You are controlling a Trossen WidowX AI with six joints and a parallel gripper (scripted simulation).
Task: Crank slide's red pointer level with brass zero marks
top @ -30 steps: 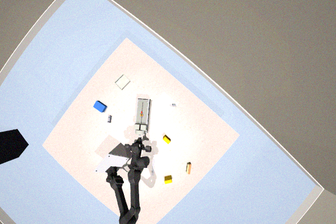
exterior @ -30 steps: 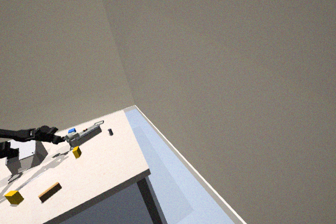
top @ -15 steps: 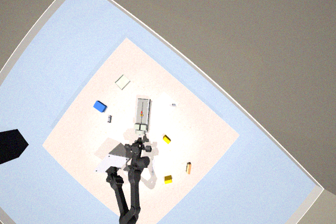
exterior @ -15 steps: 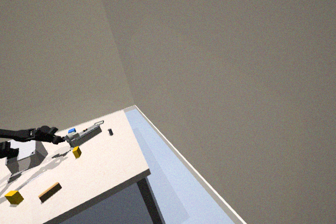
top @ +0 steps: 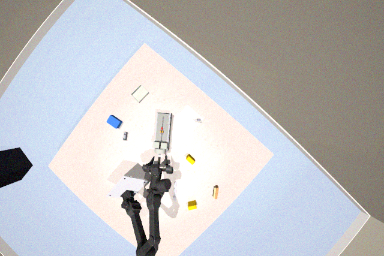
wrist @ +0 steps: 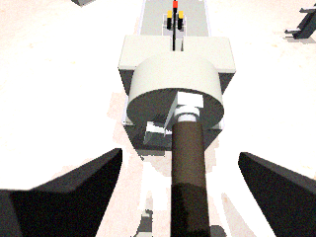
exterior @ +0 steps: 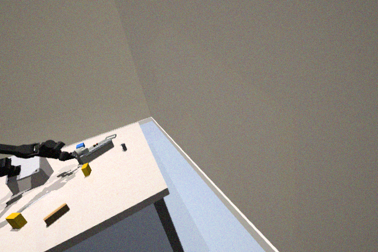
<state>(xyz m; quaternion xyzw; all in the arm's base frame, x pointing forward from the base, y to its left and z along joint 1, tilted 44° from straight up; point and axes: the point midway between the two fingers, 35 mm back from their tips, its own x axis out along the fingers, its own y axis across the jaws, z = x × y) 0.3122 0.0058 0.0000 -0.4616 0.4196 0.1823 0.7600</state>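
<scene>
The grey machine [top: 167, 123] [exterior: 100, 151] has a round pale housing [wrist: 175, 74] at its near end. The slide's red pointer [top: 161, 128] [wrist: 175, 6] stands close to the two brass zero marks. It appears slightly beyond the marks, on the side away from the crank. The left brass mark [wrist: 169, 15] and the right brass mark [wrist: 181, 15] flank the black pointer line. The dark brown crank handle [wrist: 188, 173] points back toward the arm. My gripper [top: 159, 157] [wrist: 180, 155] is open, with one finger on each side of the handle and visible gaps on both sides.
A grey box with a pale sloped top [top: 130, 184] [exterior: 27, 165] is beside my arm. Yellow blocks [top: 190, 159] [top: 192, 205] and an orange-brown bar [top: 216, 192] lie right. A blue block [top: 114, 121] and pale square [top: 140, 93] lie left of the machine.
</scene>
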